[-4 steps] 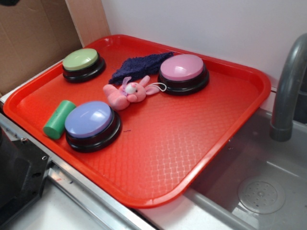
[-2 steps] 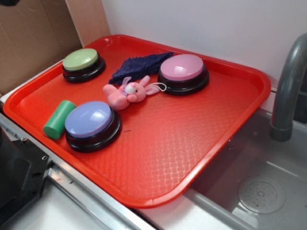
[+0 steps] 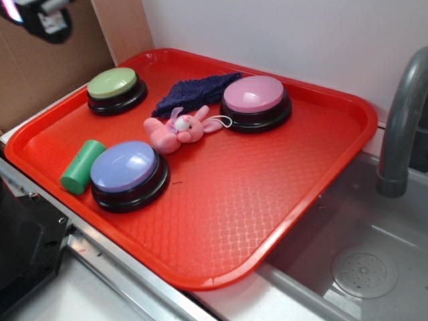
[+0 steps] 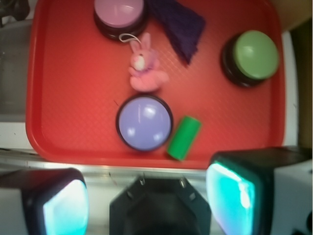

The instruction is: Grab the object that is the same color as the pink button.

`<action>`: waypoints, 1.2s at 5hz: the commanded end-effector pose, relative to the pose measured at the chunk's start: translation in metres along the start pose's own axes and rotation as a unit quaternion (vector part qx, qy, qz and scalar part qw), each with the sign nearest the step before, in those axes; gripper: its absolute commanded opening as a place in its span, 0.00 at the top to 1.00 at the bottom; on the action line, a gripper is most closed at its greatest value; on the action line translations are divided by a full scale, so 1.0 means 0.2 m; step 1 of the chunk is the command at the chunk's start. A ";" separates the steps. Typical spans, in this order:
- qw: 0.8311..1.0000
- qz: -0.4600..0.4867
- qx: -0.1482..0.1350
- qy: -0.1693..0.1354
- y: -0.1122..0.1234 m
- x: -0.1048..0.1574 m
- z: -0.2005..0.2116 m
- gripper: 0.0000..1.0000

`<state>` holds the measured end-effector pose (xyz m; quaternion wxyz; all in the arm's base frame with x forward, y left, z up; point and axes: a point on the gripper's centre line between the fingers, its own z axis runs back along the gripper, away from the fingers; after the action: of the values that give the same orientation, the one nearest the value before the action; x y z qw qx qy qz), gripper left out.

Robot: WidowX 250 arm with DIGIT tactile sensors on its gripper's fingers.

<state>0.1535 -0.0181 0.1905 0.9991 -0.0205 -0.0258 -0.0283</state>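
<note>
Exterior view
Landmark: red rectangular plastic tray point(image 3: 267, 221) with a raised rim and textured floor, beside a grey metal sink point(image 3: 354, 261) with a grey curved faucet point(image 3: 401, 120).
Task object: small pink plush bunny point(image 3: 175, 129) with long ears and a white face patch, lying on its side near the tray's middle, toward the back.
Loop string: thin white loop point(image 3: 221, 122) running from the bunny's head toward the pink button.
Pink button: large round dome button with a pale pink top on a black base point(image 3: 255, 100), at the tray's back, just beside the bunny.
Dark blue fuzzy cloth point(image 3: 192, 93): flat on the tray floor behind the bunny, reaching the pink button.
Green-topped round button point(image 3: 115, 89): tray's back left corner.
Lavender-blue-topped round button point(image 3: 128, 172): tray's front left part, in front of the bunny.
Green plastic cylinder point(image 3: 81, 166): on its side, just beside the lavender button.
Gripper point(image 3: 40, 15): only partly in frame at the top left, above and well apart from the tray; opening cannot be told here.

Wrist view
Gripper point(image 4: 146, 198): two fingers point(image 4: 63, 200) set wide apart at the bottom edge, nothing between them.
Tray point(image 4: 63, 98): seen from above, all items apart from the fingers.
Bunny point(image 4: 145, 68): between the pink button point(image 4: 120, 14) and the lavender button point(image 4: 145, 122), not touched by the gripper.
</note>
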 end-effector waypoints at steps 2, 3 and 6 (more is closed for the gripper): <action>0.997 -0.066 0.026 0.003 -0.02 0.29 -0.44 0.00; 0.997 -0.036 0.066 0.030 0.02 0.35 -0.62 0.00; 0.994 0.024 0.089 0.056 0.08 0.38 -0.85 1.00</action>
<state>0.2346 -0.0146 0.0205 0.9965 0.0721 0.0417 -0.0107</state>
